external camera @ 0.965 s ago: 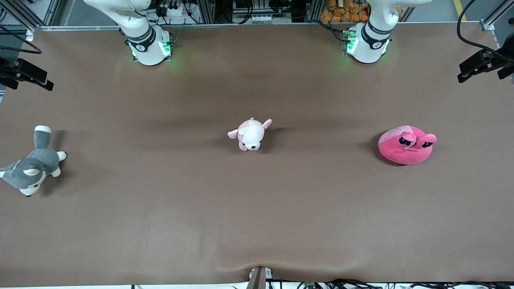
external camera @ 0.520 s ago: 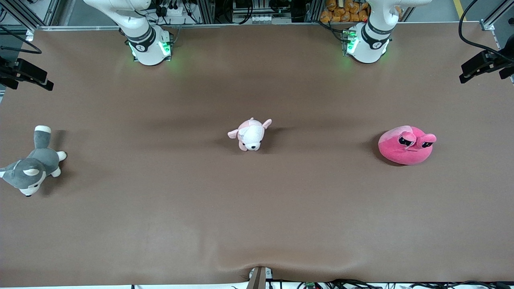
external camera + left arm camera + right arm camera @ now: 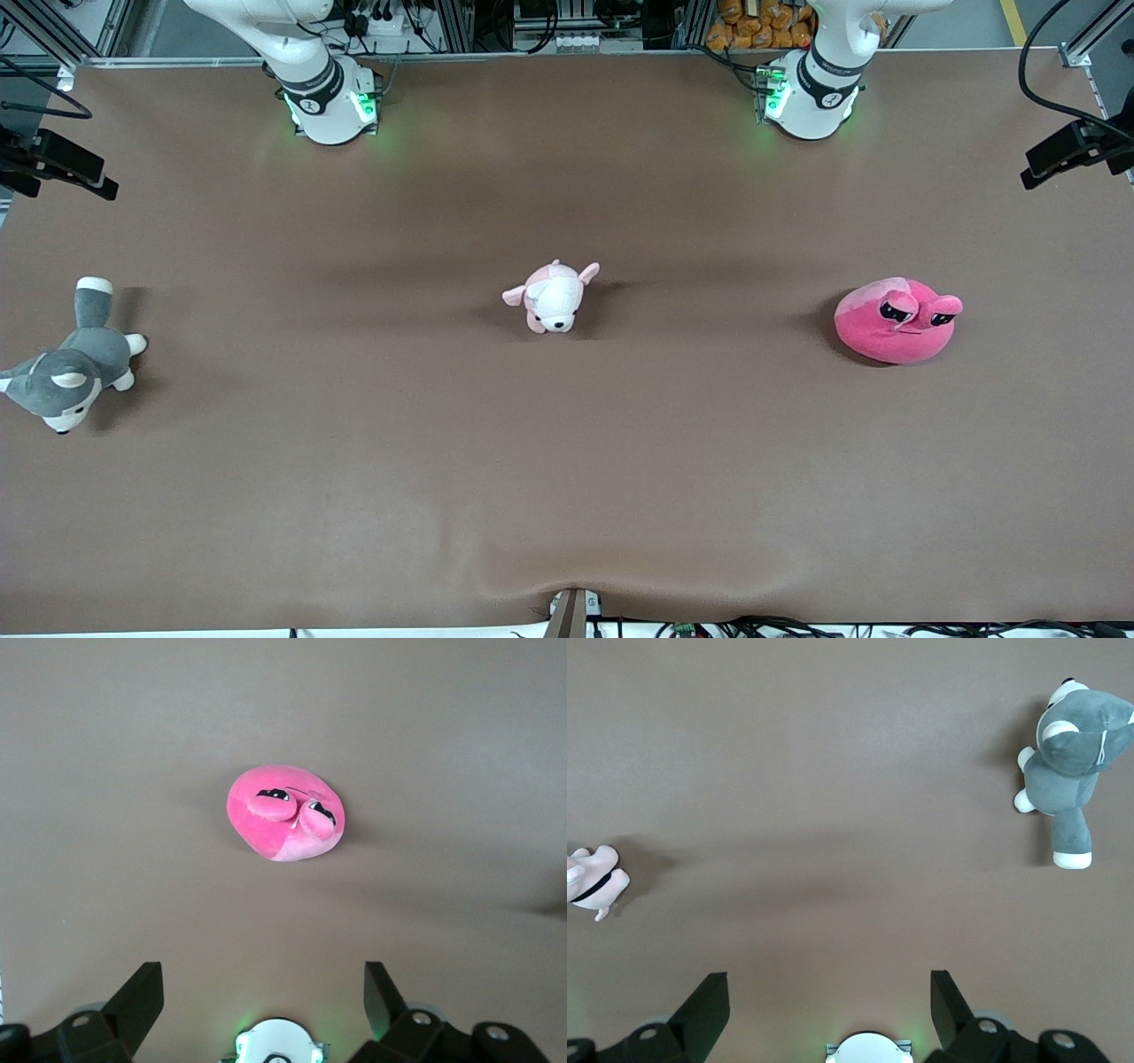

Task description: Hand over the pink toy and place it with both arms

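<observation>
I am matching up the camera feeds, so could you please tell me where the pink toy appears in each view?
Front view: the pink toy lies on the brown table, toward the left arm's end.
Left wrist view: it sits near the picture's middle, above the open left gripper.
Right wrist view: not in it.
Shared landmark: the toy's black half-lidded eyes, in both views that show it.

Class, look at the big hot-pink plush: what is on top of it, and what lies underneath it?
Nothing sits on the pink toy except its own two bulging eyes. It rests directly on the brown table cover; the patch beneath it is hidden. The open left gripper is high over it.
</observation>
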Controlling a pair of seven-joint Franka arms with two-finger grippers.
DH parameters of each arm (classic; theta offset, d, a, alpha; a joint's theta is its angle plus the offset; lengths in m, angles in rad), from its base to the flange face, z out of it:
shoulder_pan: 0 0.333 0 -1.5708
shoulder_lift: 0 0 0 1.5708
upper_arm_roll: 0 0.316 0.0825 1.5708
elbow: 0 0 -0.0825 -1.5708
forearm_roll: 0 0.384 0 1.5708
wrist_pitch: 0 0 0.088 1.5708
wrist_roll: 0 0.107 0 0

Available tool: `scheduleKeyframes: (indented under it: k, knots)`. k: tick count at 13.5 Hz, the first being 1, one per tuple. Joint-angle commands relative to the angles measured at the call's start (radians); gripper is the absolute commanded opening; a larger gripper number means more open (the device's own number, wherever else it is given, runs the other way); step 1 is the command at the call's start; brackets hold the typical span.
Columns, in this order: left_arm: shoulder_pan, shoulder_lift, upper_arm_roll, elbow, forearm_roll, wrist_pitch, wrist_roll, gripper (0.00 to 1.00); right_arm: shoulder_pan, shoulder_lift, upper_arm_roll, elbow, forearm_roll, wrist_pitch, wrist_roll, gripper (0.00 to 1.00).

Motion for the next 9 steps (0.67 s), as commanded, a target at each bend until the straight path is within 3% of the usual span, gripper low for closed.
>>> scheduleKeyframes:
  k: [1, 3, 5, 9]
  knots:
    - [0.005, 0.002, -0.006, -0.012, 0.008, 0.014, -0.115, 1.00, -0.028, 0.001, 0.013, 0.006, 0.015, -0.007, 0.007, 1.00]
    - [0.023, 0.009, -0.005, -0.035, 0.006, 0.030, -0.294, 1.00, -0.028, 0.002, 0.013, 0.006, 0.015, -0.007, 0.007, 1.00]
    - [0.051, 0.053, -0.003, 0.005, -0.001, 0.032, -0.408, 1.00, -0.028, 0.002, 0.013, 0.006, 0.015, -0.007, 0.008, 1.00]
    - [0.137, 0.123, 0.001, 0.036, -0.003, 0.021, -0.445, 1.00, -0.028, 0.002, 0.013, 0.006, 0.015, -0.007, 0.007, 1.00]
